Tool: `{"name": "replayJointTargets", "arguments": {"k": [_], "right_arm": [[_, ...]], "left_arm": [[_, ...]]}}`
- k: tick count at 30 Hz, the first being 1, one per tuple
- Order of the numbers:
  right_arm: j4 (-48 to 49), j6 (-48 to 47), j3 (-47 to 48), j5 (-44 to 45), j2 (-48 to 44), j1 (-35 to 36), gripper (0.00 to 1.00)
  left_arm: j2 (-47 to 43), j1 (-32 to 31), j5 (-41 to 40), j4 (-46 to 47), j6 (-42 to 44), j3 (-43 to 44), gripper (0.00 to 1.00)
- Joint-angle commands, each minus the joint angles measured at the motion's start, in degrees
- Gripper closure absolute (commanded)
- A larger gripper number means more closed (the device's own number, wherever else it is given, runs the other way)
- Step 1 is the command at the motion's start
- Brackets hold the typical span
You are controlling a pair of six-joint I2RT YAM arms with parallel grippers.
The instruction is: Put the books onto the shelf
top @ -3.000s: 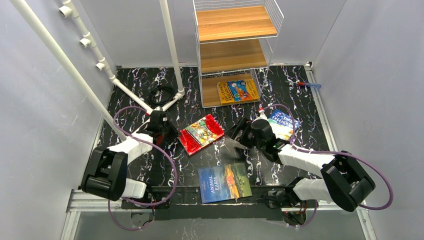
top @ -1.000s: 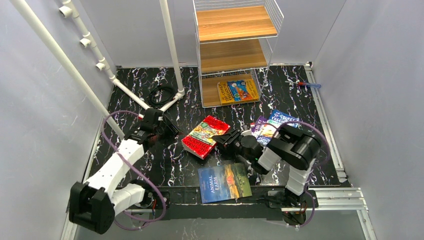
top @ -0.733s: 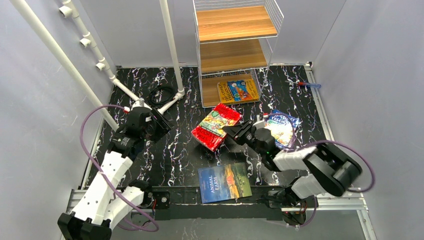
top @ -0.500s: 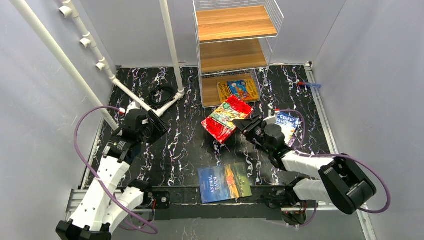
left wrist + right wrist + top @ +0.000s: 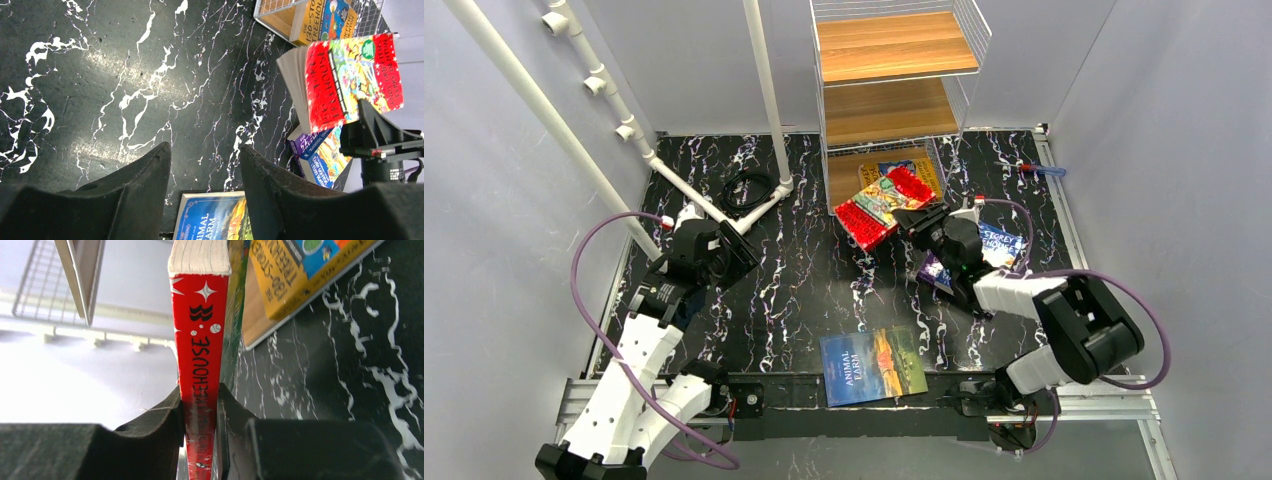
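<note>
The red book (image 5: pixel 882 205), flat at mid-table (image 5: pixel 804 290) three seconds earlier, is now lifted clear of the surface and tilted, its spine clamped in the right gripper (image 5: pixel 200 405). Over the last second we follow it from the table's middle to the front of the shelf (image 5: pixel 894 45), where it now overlaps the yellow-and-blue book (image 5: pixel 867 176) on the bottom board. The left gripper (image 5: pixel 204 147), at first close beside the red book, now stands withdrawn toward the table's left side.
</note>
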Motion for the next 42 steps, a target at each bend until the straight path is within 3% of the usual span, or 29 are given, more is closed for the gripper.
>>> {"name": "replayJointTargets", "arguments": {"k": [1, 9, 25, 42], "right_arm": [[10.5, 3.5, 7.0, 5.1, 4.0, -0.7, 0.99], [14.1, 9.3, 15.3, 10.8, 15.3, -0.8, 0.99], [16.5, 15.9, 24.0, 28.4, 27.4, -0.2, 0.99], [12.4, 17.5, 22.8, 34.6, 29.3, -0.3, 0.99]], "left_arm": [[-1.5, 0.2, -1.0, -1.1, 0.8, 1.6, 0.49], [-1.6, 0.2, -0.5, -1.0, 0.8, 1.5, 0.49], [0.4, 0.2, 0.8, 0.3, 1.5, 1.9, 0.49], [0.4, 0.3, -0.4, -1.4, 3.7, 3.2, 0.49]]}}
